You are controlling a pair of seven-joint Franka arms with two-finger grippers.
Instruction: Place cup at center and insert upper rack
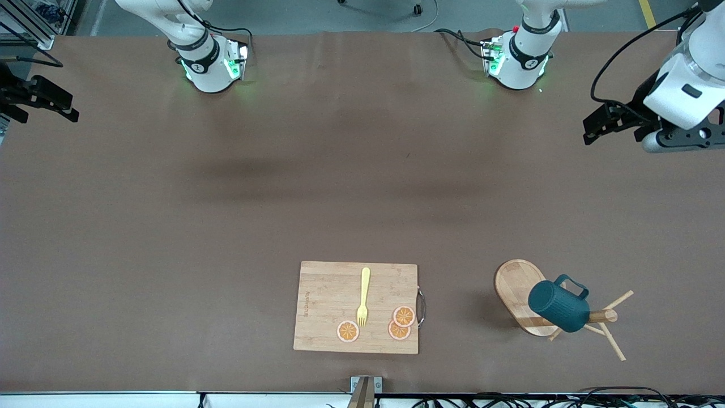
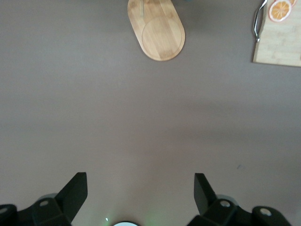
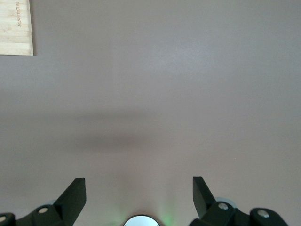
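Over the right arm's end of the table [image 1: 226, 226]: the right gripper [image 3: 138, 186], waiting with fingers spread wide and nothing between them.

Nearer the front camera, about midway along the table: a cutting board [image 1: 328, 306] carrying a yellow fork [image 1: 363, 297] and three orange slices [image 1: 348, 331]. No part in the task, but close to any path toward the middle.

Toward the left arm's end: a wooden peg stand [image 1: 512, 286], and on it the dark cup [image 1: 558, 306], tilted, handle upward, seemingly hooked over a peg. Not at the table's centre, then. The upper rack is the stand's upper pegs.

Over that same end, up by the bases: the left gripper [image 1: 589, 131], likewise wide open and holding nothing.

Risks, as a judgement: dragging the cup sideways off its peg and tipping the light stand; snagging the handle on a neighbouring peg; slipping on the round ribbed body under a shallow pinch; clipping the board's metal handle in transit.
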